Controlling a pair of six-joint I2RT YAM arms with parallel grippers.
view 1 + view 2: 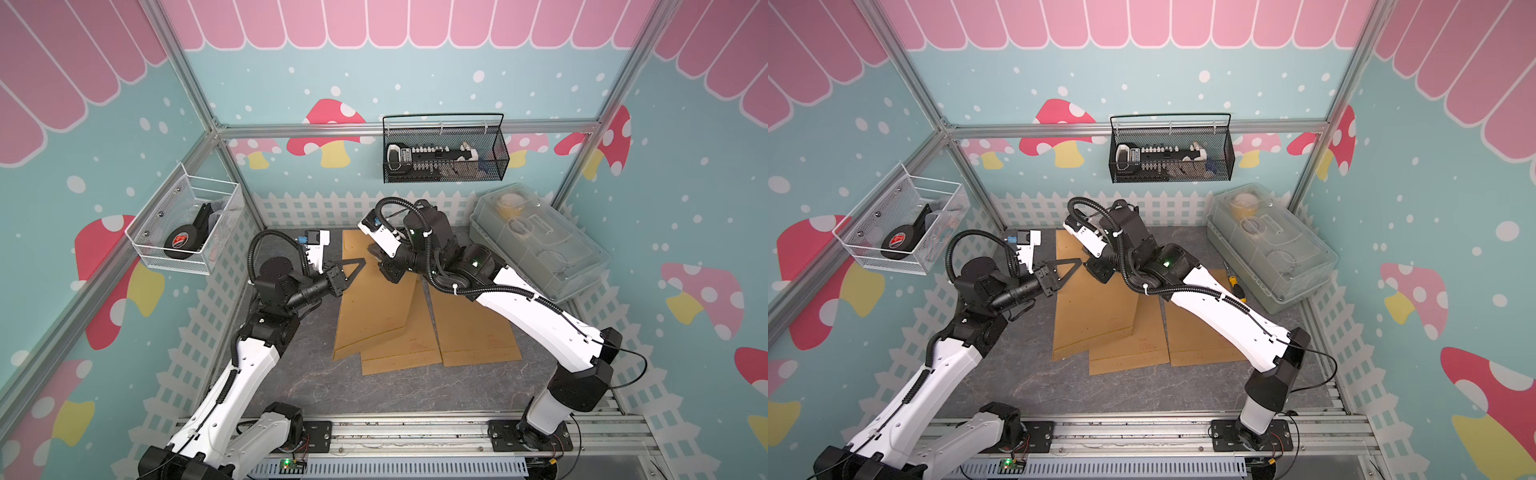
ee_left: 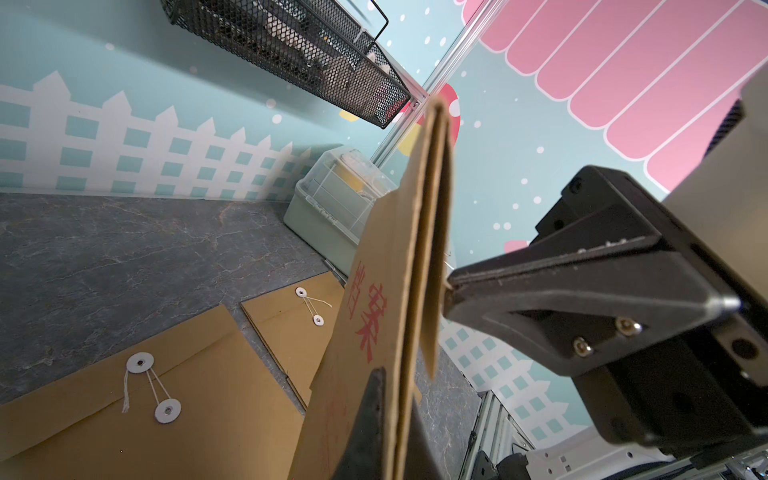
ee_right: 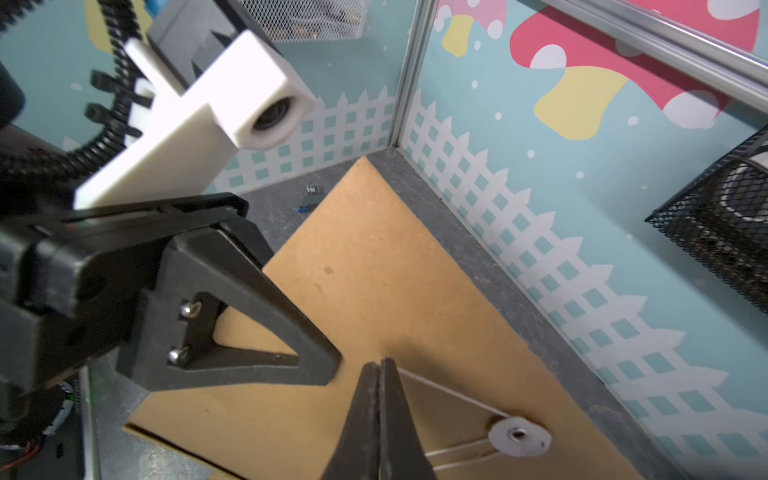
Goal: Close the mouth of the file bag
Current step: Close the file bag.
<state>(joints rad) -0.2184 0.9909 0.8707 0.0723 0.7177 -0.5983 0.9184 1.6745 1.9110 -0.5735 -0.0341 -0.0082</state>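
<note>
Flap (image 2: 436, 232) against body was the relation the next move hung on. The file bag (image 1: 374, 307) was held up in the air over the middle of the desk (image 1: 291, 374), toward 11 o'clock, its long axis running 12 to 6 with the mouth at the 12 o'clock end. It looked raised off the two other bags (image 1: 473, 332) lying flat beside and under it, though how high could not be told. The left claw (image 1: 362, 262) pointed in from 9 o'clock across the long edge, jaws closed on the bag's body, the sheet edge-on between them in the left wrist view. The right claw (image 3: 380, 368) pointed in from 4 o'clock over the mouth end, jaws pressed together, and appeared to nip the string, with the round string button (image 3: 519, 436) near its tip. The two claws stood near each other, the right just toward 1 o'clock of the left. The flap stood only a narrow gap off the body in the left wrist view, so it seemed folded over but not yet tied. The right claw was thus the nearer to flap and button, and the closing stroke would likely run toward 6 o'clock along the long axis, the left claw as anchor
</note>
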